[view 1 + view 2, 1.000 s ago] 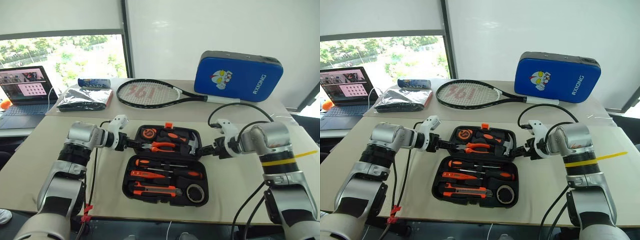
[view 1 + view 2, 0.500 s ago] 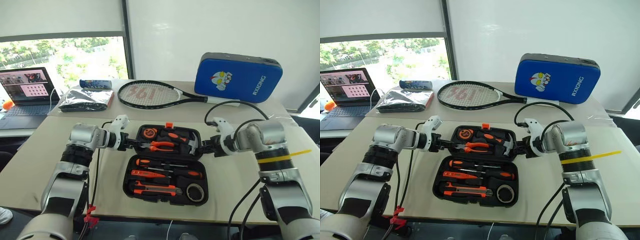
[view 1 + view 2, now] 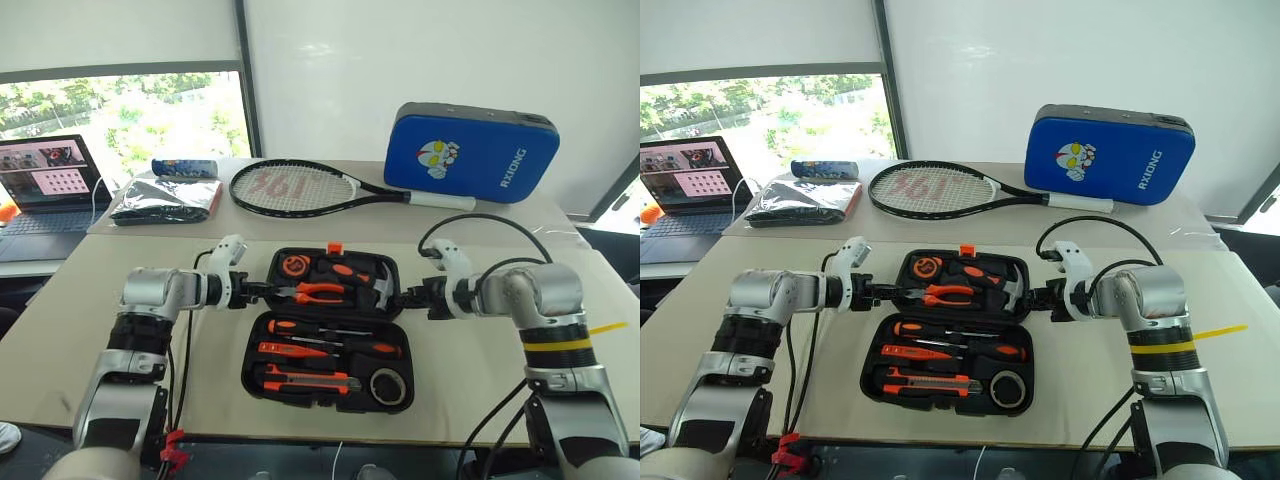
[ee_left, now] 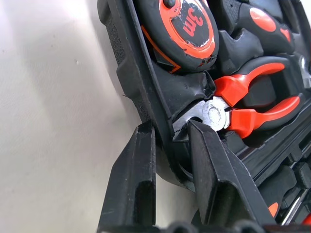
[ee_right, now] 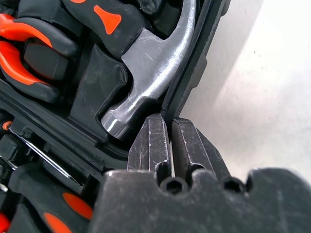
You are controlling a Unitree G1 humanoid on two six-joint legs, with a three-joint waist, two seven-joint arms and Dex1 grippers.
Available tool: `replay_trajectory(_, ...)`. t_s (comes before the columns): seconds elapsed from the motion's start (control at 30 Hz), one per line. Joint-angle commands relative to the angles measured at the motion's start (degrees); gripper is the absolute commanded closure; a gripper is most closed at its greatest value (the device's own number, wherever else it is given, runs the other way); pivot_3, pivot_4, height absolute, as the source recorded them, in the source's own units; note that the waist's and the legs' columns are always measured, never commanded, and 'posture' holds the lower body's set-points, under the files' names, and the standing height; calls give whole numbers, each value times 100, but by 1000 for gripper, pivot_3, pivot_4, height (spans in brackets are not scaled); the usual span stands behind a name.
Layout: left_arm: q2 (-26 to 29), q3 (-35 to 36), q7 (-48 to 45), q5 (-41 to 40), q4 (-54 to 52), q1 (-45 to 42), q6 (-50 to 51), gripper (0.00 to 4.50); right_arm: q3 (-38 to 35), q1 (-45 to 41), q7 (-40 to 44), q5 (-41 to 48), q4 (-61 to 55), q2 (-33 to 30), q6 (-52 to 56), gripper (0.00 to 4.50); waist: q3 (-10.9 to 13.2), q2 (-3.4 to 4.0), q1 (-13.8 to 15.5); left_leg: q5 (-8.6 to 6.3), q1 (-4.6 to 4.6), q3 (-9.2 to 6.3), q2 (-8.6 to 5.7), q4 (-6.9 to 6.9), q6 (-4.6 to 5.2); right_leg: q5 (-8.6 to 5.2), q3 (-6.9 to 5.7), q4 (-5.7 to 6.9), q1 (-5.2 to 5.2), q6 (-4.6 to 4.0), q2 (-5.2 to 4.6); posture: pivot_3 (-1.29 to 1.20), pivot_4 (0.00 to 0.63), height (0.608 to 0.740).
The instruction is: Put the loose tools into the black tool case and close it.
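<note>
1. My left gripper [image 4: 170, 145] is clamped on the left rim of the black tool case [image 3: 255, 345], one finger outside the wall and the other inside, next to the nose of the orange-handled pliers [image 4: 243, 104].
2. My right gripper [image 5: 170, 138] is pinched onto the case's right rim, its two fingers nearly touching, right beside the steel hammer head [image 5: 150, 68].
3. Both grips sit on the far half of the case, which lies flat and open on the beige table [image 3: 80, 320] between my arms.
4. That far half holds the round orange-and-black tape measure [image 3: 295, 266], the pliers and the hammer; a small orange latch [image 3: 335, 248] sticks up at its far edge.
5. The near half carries two orange-and-black screwdrivers [image 3: 330, 328], a slim orange tester screwdriver [image 3: 290, 350], the utility knife [image 3: 312, 380] and a small grey roll [image 3: 389, 385] in its right corner.
6. Beyond the case lie a tennis racket [image 3: 295, 187] and a blue padded case [image 3: 470, 152]; far left I see a laptop [image 3: 45, 190] and a dark folded bundle [image 3: 168, 200].
</note>
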Motion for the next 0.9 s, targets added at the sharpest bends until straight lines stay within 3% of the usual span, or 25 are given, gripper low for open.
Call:
replay_trajectory(0.03,98,423,-358,-270,-529,335,-753,3898,-130,279,308,-50,-576,-168,-1205,4500,0,0,-13,1,2,1,0,0,-1,0,3,0,-1,0,0,0,150,740)
replay_trajectory(0.33,-292,1018,-766,-433,-1562,1693,-3235,3898,-362,1942,800,-447,-1502,-25,-4436,4500,0,0,11,0,-22,1,3,-6,-1,1,0,2,-14,2,-3,0,150,740)
replay_trajectory(0.47,-436,1047,-1013,-293,-1748,2287,-4665,3898,-382,2789,1356,-718,-1547,121,-6620,4500,0,0,21,-1,-26,2,3,-7,-1,4,0,0,-16,5,-7,0,150,740)
replay_trajectory(0.67,-408,703,-1357,542,-1428,2887,-7200,3898,-359,3497,1882,-1222,-808,122,-9390,4500,1,-1,29,-1,0,10,2,-4,-2,6,2,-31,5,5,-8,0,150,740)
replay_trajectory(0.9,-494,538,-1205,814,-1279,3137,-8414,3898,-270,3602,1839,-1773,89,63,-11312,4500,1,-1,23,0,19,15,3,-3,-2,7,9,-28,21,6,-5,0,150,740)
